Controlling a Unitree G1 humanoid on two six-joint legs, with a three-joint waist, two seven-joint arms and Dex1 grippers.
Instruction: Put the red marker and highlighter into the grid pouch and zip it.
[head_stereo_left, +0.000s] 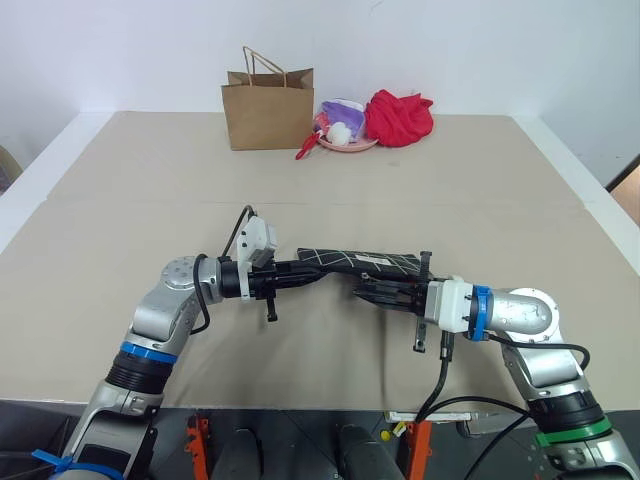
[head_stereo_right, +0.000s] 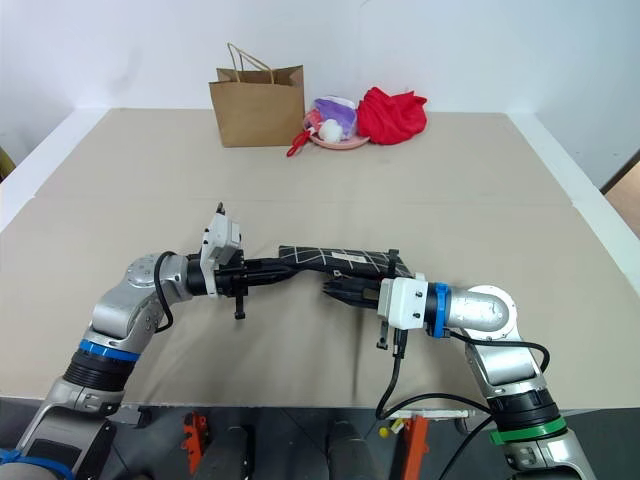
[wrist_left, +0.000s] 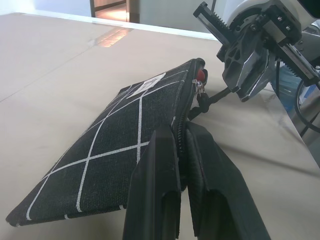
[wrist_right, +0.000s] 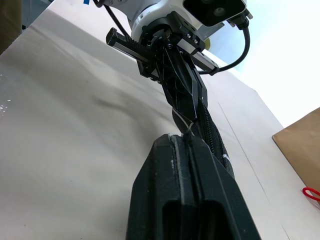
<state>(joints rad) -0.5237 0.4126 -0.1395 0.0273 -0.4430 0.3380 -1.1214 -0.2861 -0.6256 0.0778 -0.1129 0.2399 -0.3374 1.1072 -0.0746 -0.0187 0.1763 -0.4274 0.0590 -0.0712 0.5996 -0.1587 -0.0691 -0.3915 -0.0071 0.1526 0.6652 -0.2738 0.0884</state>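
The grid pouch (head_stereo_left: 362, 262), black with white lines, hangs just above the table between my two arms. My left gripper (head_stereo_left: 303, 273) is shut on the pouch's zipper edge at its left end; in the left wrist view its fingers (wrist_left: 165, 165) clamp that edge. My right gripper (head_stereo_left: 366, 292) is shut near the middle of that edge, pinching the zipper pull cord (wrist_left: 212, 98). A small red tip (wrist_left: 201, 75), apparently the red marker, peeks out of the pouch's mouth by the zipper pull. The highlighter is hidden.
A brown paper bag (head_stereo_left: 268, 108) stands at the back of the table. Beside it are a pink plate (head_stereo_left: 349, 143) with soft items and a red cloth (head_stereo_left: 399, 117). Bare beige tabletop (head_stereo_left: 120, 220) surrounds the arms.
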